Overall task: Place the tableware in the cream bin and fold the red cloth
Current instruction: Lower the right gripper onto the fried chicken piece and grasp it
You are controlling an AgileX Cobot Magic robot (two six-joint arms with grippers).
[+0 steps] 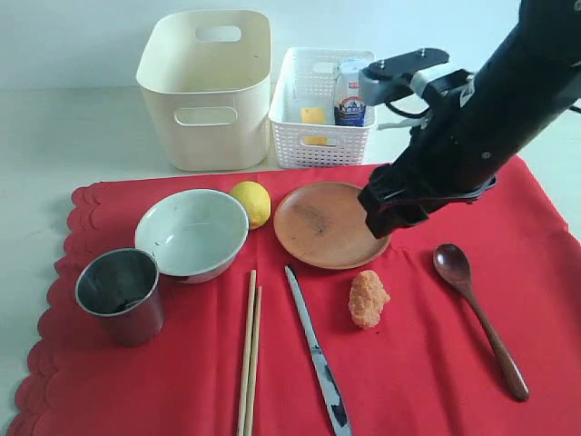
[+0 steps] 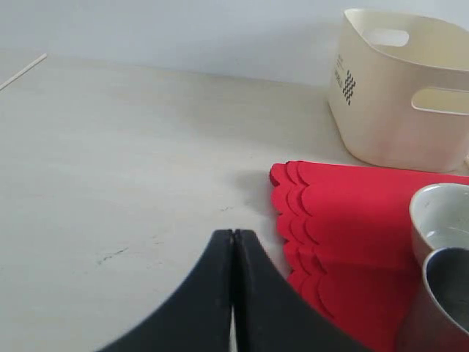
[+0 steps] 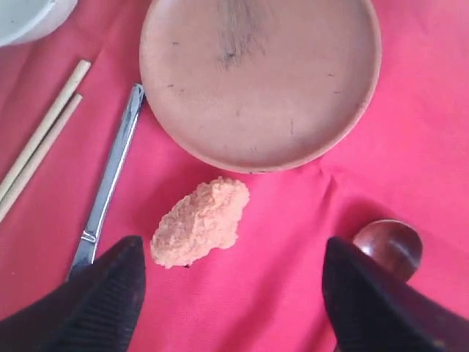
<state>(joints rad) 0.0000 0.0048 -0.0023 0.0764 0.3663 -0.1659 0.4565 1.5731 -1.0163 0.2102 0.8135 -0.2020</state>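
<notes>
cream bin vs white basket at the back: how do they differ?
The cream bin is taller, with smooth solid walls; the white basket is lower, with perforated walls. The basket holds a milk carton and a yellow piece; nothing shows in the bin, though its floor is hidden. Both stand upright, side by side, behind the red cloth, with handle cut-outs.

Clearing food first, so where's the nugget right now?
In the exterior view the nugget lies on the red cloth, between knife and spoon, in front of the plate.
</notes>
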